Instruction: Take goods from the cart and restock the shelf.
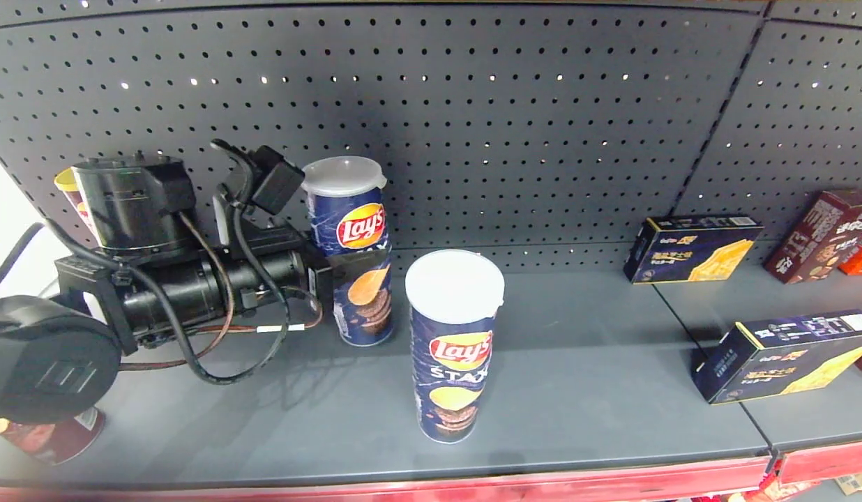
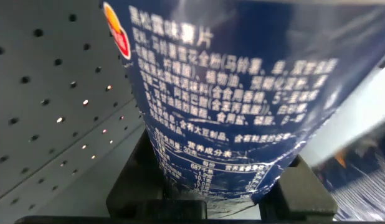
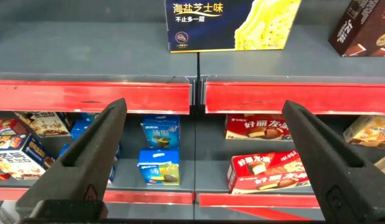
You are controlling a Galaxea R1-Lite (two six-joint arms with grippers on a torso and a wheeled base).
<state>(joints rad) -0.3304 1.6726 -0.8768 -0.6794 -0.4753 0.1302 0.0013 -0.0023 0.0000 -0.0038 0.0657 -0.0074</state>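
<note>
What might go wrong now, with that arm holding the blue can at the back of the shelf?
If the left pincer lets go of the held can while it tilts, this tall can may topple onto the front can standing close by. Drawing back, the arm might brush the yellow-lidded can right behind it.

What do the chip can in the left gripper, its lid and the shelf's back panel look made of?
The chip can: likely cardboard under a glossy printed wrap, since light sheens off it. Its lid: probably plastic, whitish, translucent and matte. The back panel: apparently dark painted metal, with evenly punched holes.
</note>
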